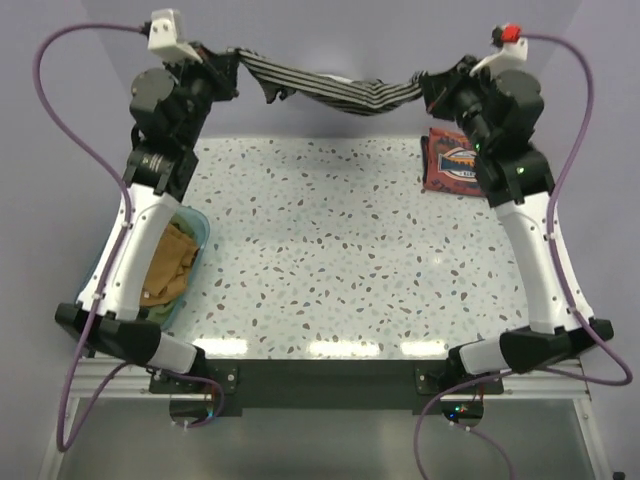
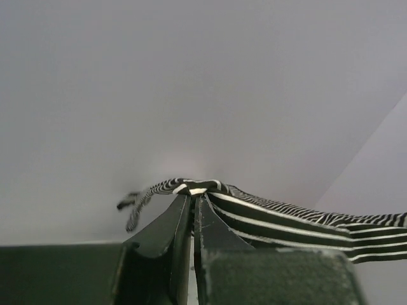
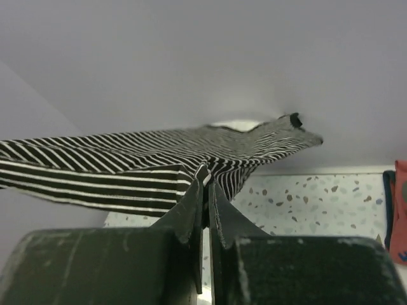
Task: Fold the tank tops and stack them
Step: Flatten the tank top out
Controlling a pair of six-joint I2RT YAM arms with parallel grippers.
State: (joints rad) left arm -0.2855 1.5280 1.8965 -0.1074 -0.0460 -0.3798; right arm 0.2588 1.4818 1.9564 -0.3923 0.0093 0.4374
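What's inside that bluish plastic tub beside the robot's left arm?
Crumpled mustard-orange cloth lies in the teal bin. The left arm covers its left side, so the number of pieces and anything beneath are hidden.

Teal bin (image 1: 204,238) sits on speckled table (image 1: 330,250).

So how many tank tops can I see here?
3: the striped top hangs stretched between the left pincer and right pincer; the rust-red top lies far right on the table; mustard cloth sits in the teal bin, maybe hiding more.
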